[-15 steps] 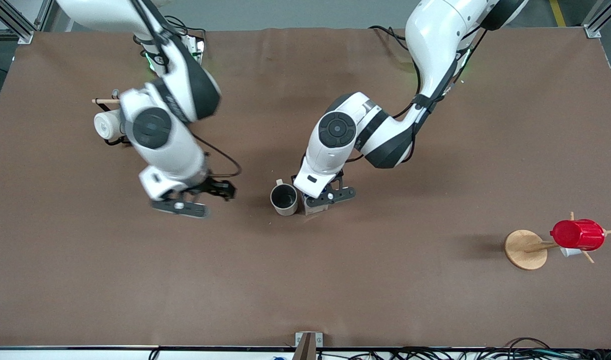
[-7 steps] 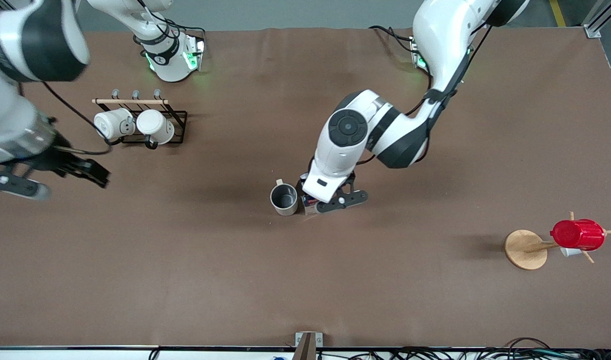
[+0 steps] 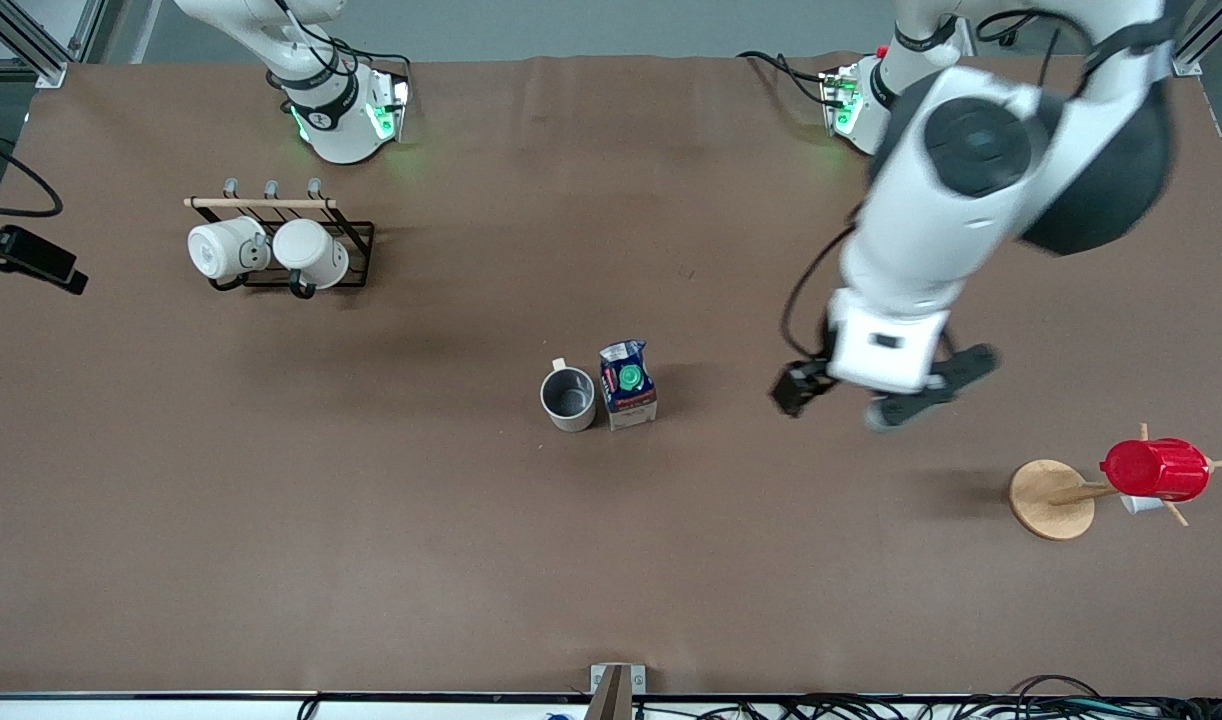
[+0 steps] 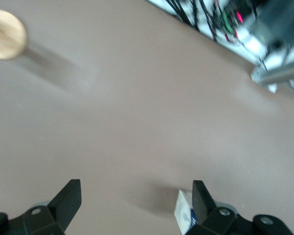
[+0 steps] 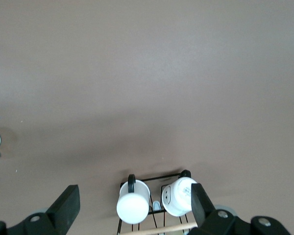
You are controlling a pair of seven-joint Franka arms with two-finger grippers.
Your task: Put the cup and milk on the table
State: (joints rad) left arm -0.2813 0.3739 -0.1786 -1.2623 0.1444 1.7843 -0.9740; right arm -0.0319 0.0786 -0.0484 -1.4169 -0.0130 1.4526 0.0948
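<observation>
1. The right gripper [image 3: 16, 262] is seen only in part at the right arm's end of the table [image 3: 371, 560], raised over its edge; in the right wrist view its fingers [image 5: 68, 203] are spread wide with nothing between them.
2. A black wire rack [image 3: 356, 235] stands near the right arm's base, and two white mugs [image 3: 221, 248] are hung on it side by side.
3. The cup [image 3: 569, 398] is set upright on the table near its middle, with its handle turned toward the robots.
4. The milk [image 3: 628, 385] is stood upright just beside the cup, toward the left arm's end; whether the two touch cannot be told, though any gap is slight.
5. The left gripper [image 3: 886, 395] is held in the air over bare table between the milk and the wooden stand, released, its fingers [image 4: 68, 200] wide apart and holding nothing.
6. A wooden stand [image 3: 1051, 498] with a round base is placed near the left arm's end, and a red cup [image 3: 1156, 468] is hung on one of its pegs.
</observation>
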